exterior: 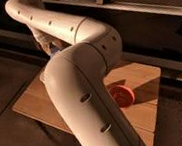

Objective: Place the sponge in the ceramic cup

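Note:
My gripper (48, 47) hangs high over the back left part of the wooden table (33, 103), at the end of the long white arm (74, 34). A small light-blue sponge (56, 51) shows in its grasp, just under the wrist and well above the tabletop. The big white elbow link (83, 103) fills the middle of the view and covers the table beneath the gripper. The ceramic cup is hidden behind that link.
A shallow red-orange bowl (121, 94) sits on the table right of the elbow link. A dark shelf edge (126, 5) runs along the back wall. The table's left and front edges drop to a dark floor.

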Robot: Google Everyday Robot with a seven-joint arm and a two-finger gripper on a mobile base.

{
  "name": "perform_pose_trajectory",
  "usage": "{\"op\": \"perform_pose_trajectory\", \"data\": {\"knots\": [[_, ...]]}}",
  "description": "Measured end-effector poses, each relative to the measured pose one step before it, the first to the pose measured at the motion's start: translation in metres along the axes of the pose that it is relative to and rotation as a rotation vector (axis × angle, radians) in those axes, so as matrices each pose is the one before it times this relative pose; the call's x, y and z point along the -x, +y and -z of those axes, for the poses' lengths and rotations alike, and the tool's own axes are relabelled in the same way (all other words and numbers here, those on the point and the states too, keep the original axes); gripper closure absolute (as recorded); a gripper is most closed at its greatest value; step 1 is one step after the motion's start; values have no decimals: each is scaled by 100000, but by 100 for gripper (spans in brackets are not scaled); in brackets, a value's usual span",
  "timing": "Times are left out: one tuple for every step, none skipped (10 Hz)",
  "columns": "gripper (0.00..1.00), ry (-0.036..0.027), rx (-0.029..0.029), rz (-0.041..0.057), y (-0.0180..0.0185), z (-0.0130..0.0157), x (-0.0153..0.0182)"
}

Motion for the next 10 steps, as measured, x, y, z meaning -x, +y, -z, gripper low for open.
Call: {"op": "perform_pose_trajectory", "data": {"knots": [[100,44,-11,48,27,-24,70],[100,59,-19,-194,-144,-29,-3],[100,6,-2,-55,-39,-6,2],[100,-59,-29,92,45,32,-11],[100,-1200,304,-183,4,83,313],[100,-3378,789,-215,53,90,1010],[100,-3817,637,1204,410,183,1130],[100,-5414,1035,1999,864,291,1587],[100,-3145,489,1152,385,133,925],[100,-2904,1135,2365,701,29,692]]}}
